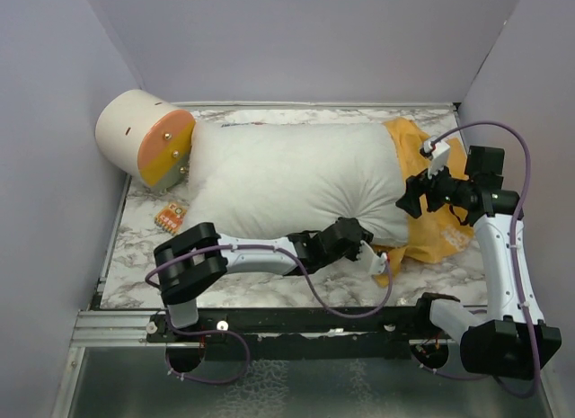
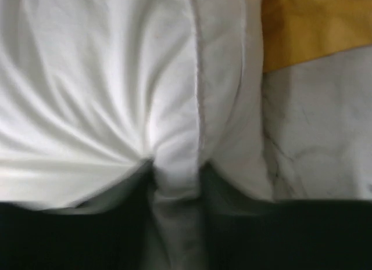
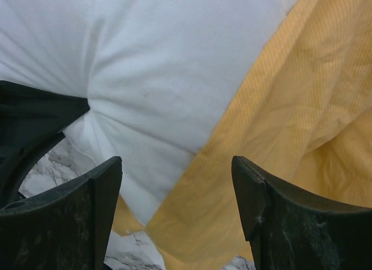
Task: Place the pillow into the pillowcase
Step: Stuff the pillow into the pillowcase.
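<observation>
Across the worktop point(image 1: 260, 288) the pillow point(image 1: 287, 180) lies with just its right end at the pillowcase point(image 1: 440, 225) mouth; my left hand point(image 1: 368, 250) pinches its near edge, my right hand point(image 1: 413, 200) hangs open, so next I'd feed it in

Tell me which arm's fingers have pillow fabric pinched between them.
The left arm's fingers: a fold of the white pillow is bunched between them. The right arm's fingers stand apart, gripping nothing, over the pillowcase edge.

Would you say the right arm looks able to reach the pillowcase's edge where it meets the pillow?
Probably yes: the right gripper hangs open just above where pillowcase and pillow meet, with nothing in between.
</observation>
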Motion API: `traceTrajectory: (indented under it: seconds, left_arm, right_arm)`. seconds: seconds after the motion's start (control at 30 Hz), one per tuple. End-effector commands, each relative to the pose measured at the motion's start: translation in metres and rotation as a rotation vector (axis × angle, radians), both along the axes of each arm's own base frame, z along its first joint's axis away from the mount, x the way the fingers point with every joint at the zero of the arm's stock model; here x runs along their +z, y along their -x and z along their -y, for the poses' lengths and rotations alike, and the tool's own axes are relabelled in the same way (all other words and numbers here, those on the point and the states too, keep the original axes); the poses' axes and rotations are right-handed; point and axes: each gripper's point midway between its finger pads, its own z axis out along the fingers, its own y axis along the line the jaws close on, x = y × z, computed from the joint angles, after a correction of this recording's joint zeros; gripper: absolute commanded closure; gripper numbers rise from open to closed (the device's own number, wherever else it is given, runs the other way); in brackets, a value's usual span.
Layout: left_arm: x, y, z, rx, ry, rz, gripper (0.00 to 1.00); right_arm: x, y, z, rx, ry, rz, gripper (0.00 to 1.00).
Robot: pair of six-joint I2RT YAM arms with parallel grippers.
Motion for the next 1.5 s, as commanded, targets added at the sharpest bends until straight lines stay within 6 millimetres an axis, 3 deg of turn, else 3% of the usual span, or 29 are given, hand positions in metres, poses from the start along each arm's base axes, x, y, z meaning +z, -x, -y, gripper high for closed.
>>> traceTrajectory:
  seconds: [0.0,0.23,0.4,0.57,0.8,0.97,1.27,1.47]
  left_arm:
    - [0.017,-0.049,0.009,0.203,0.105,0.036,0.97]
    - [0.033,-0.072,0.044,0.283,0.325,-0.327,1.0]
    - [0.045,-0.086,0.055,0.318,0.434,-0.598,1.0]
    - [0.048,-0.088,0.058,0.308,0.496,-0.778,1.0]
    - [0.041,-0.082,0.062,0.294,0.493,-0.844,1.0]
    - [0.037,-0.08,0.062,0.294,0.491,-0.869,1.0]
    - [0.034,-0.078,0.061,0.292,0.494,-0.895,1.0]
    - [0.035,-0.077,0.061,0.291,0.501,-0.908,1.0]
  right_arm:
    - [-0.006,-0.003,0.009,-0.035,0.034,-0.017,0.25]
    - [0.002,-0.014,0.03,-0.13,0.115,-0.001,0.25]
    - [-0.013,-0.025,0.052,-0.225,0.182,-0.013,0.26]
    - [-0.01,-0.05,0.068,-0.291,0.218,0.04,0.28]
    - [0.006,-0.087,0.063,-0.265,0.162,0.093,0.4]
    - [-0.002,-0.099,0.059,-0.249,0.134,0.055,0.54]
    - [-0.03,-0.1,0.064,-0.251,0.16,0.004,0.55]
    - [-0.028,-0.098,0.057,-0.223,0.133,0.005,0.55]
